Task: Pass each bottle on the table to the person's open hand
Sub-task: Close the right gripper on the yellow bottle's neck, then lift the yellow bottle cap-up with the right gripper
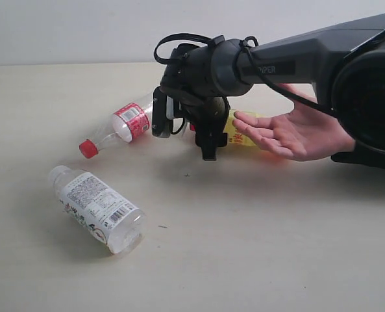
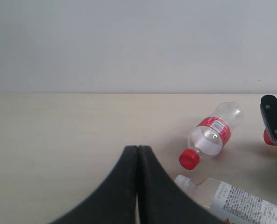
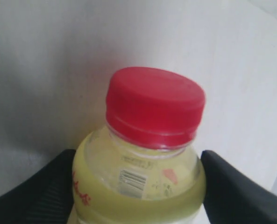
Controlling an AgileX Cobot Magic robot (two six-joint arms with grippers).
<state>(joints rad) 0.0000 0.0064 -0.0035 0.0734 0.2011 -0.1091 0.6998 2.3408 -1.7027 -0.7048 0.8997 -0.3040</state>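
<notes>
A yellow bottle [image 3: 138,186] with a red cap fills the right wrist view, and my right gripper [image 3: 138,163] has a black finger pressed against each side of it. In the exterior view that gripper [image 1: 186,127] hovers low over the table [image 1: 276,247], and the yellow bottle [image 1: 239,132] shows just behind it, beside the person's open hand [image 1: 289,133]. A clear slim bottle with a red cap and label [image 1: 130,122] lies to the gripper's left. A clear white-capped bottle [image 1: 98,208] lies nearer the front. My left gripper [image 2: 138,151] is shut on nothing, short of both clear bottles.
The right arm's thick black body [image 1: 322,62] reaches in from the right above the person's forearm. A pale wall [image 1: 82,29] stands behind the table's far edge. The wrist camera of the right gripper [image 2: 274,119] shows at the edge of the left wrist view.
</notes>
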